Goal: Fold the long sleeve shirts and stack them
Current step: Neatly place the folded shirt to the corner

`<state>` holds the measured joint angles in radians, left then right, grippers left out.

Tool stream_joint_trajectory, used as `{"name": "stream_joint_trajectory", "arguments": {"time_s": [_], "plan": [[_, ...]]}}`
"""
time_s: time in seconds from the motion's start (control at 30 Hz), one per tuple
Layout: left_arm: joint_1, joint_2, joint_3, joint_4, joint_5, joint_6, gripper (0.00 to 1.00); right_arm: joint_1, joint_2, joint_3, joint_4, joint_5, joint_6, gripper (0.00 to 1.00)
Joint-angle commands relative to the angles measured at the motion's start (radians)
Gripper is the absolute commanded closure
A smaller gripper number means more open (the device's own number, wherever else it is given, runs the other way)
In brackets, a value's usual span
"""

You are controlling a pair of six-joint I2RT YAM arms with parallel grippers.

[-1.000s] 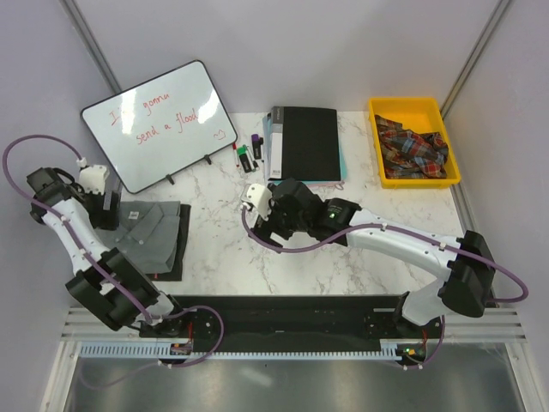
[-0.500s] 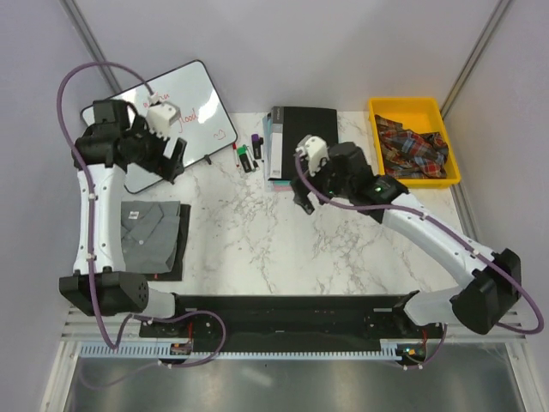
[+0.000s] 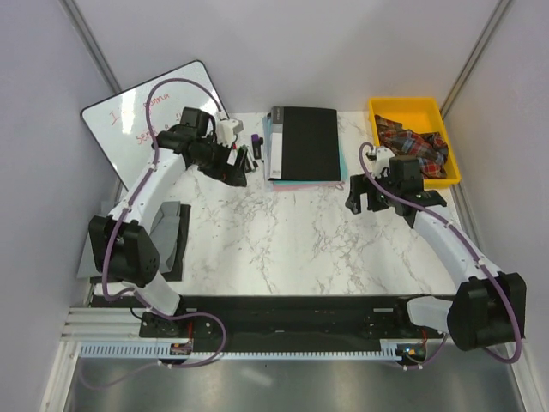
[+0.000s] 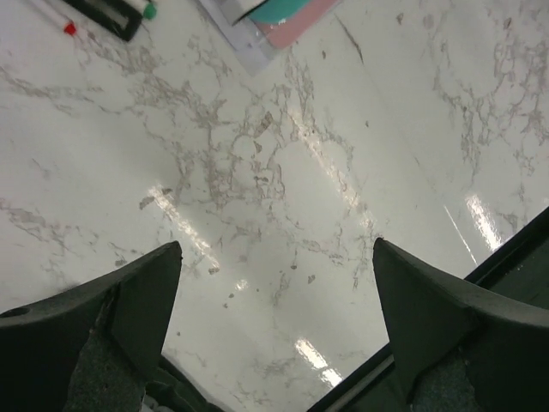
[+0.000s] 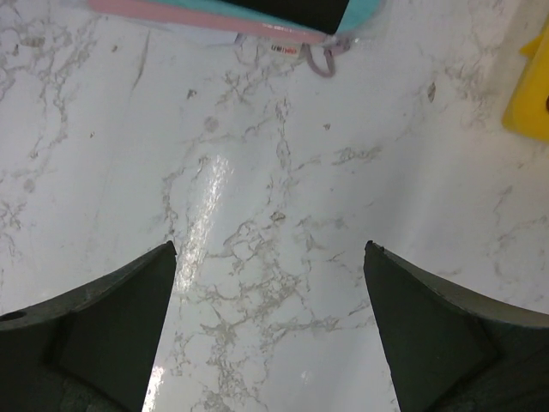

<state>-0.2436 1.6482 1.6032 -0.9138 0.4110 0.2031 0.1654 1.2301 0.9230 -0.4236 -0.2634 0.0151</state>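
Note:
The long sleeve shirts lie folded in one stack at the table's left edge: the grey shirt on top, the dark charcoal one showing along its right side. My left arm's lower links hide much of the stack. My left gripper hovers open over bare marble near the markers, well away from the stack. Far to the right, my right gripper is open too, above bare marble in front of the yellow bin. Neither holds anything.
A whiteboard leans at the back left, with markers beside it. A black book with a teal edge lies at the back centre. The yellow bin at the back right holds plaid cloth.
My left gripper left the folded stack, stayed open and swung up to the back centre. My right gripper moved from the table's middle to the right, towards the bin.

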Motion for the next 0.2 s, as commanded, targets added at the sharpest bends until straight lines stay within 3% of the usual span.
{"name": "stream_joint_trajectory", "arguments": {"time_s": [0.0,0.17], "plan": [[0.009,-0.076,-0.141,0.111,0.023,-0.087,0.01,-0.001,-0.029,-0.049,0.063,-0.025,0.009,0.02],[0.009,-0.140,-0.229,0.168,-0.006,-0.090,0.01,-0.001,-0.006,0.002,0.039,-0.037,-0.001,0.02]]}}
